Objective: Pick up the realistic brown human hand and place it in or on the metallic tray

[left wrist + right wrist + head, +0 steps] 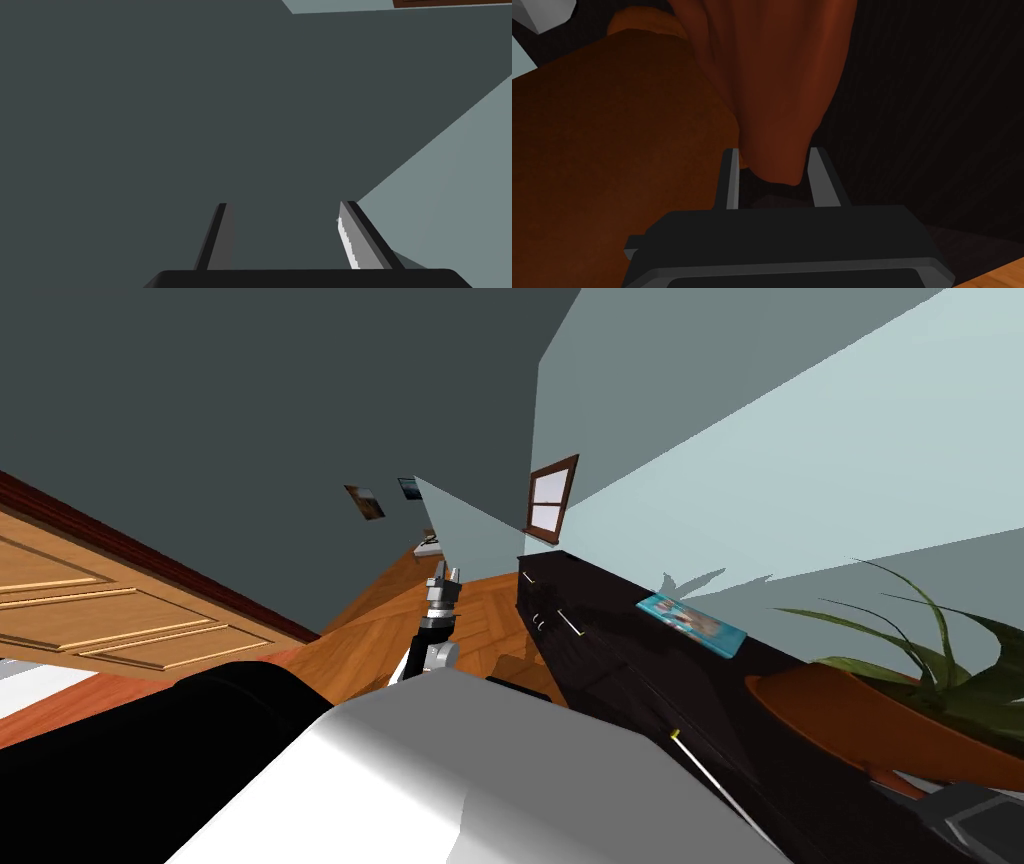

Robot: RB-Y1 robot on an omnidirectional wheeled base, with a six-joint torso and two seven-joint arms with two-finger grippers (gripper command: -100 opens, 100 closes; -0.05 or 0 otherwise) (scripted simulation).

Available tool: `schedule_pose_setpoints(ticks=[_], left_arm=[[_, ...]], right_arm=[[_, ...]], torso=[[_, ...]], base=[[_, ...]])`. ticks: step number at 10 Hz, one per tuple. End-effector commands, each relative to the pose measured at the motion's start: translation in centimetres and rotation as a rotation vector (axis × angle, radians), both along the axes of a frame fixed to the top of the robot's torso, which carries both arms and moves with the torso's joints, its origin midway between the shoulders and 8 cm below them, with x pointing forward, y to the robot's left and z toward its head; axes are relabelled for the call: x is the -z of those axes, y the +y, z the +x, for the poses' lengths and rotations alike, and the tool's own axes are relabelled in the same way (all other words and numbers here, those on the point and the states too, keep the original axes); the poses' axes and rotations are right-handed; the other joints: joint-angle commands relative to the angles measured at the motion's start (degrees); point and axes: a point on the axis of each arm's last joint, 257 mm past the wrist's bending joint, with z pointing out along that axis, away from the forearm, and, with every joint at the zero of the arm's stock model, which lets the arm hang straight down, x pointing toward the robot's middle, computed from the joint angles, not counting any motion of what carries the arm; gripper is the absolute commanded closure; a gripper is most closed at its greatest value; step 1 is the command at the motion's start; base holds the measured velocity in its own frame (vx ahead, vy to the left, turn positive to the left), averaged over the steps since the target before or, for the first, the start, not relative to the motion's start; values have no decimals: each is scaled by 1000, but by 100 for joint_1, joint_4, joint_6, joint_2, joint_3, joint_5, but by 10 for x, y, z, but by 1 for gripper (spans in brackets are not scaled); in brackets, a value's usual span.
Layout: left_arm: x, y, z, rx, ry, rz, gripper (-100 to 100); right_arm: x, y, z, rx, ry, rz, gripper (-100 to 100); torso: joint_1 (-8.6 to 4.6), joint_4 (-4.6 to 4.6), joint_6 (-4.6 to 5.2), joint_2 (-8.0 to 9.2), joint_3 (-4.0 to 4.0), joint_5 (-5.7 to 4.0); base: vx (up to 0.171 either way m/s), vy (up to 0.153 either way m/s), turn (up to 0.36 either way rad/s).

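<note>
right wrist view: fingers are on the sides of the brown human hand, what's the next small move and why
Probably a short straight lift. The right hand presses its fingers on the sides of the brown human hand, close to the dark cabinet top and right beside the brown pot; rising should clear both before any sideways carry.

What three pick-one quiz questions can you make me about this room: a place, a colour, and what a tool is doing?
1. Where does the blue book lie? A on a chair; B on the dark cabinet; C in a sink.
2. What colour is the plant's pot? A brown; B pink; C white.
3. What is the right tool doing? A hanging open, empty; B shut on the brown hand; C holding a cup.
Answers: B, it rests on the cabinet's top; A, the pot shows brown; B, both fingers press the hand's sides.
</note>
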Motion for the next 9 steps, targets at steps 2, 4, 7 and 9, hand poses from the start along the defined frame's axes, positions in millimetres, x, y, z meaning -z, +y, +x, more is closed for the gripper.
schedule_pose_setpoints(ticks=[2,4,7,9], left_arm=[[0,0,0,0,0,0,0],[0,0,0,0,0,0,0],[0,0,0,0,0,0,0],[0,0,0,0,0,0,0]], right_arm=[[-9,-17,-18,76,15,-2,100],[-15,-28,-30,117,26,-12,100],[-28,-52,-57,198,52,-39,100],[-32,-58,-63,218,58,-47,100]], torso=[[-6,1,-1,4,3,0],[-55,11,-31,1,5,11],[-156,17,-45,-18,-2,23],[-180,14,-37,-38,-12,21]], base=[[-27,-20,253],[-72,-89,257],[-105,-177,299],[-57,-94,84]])
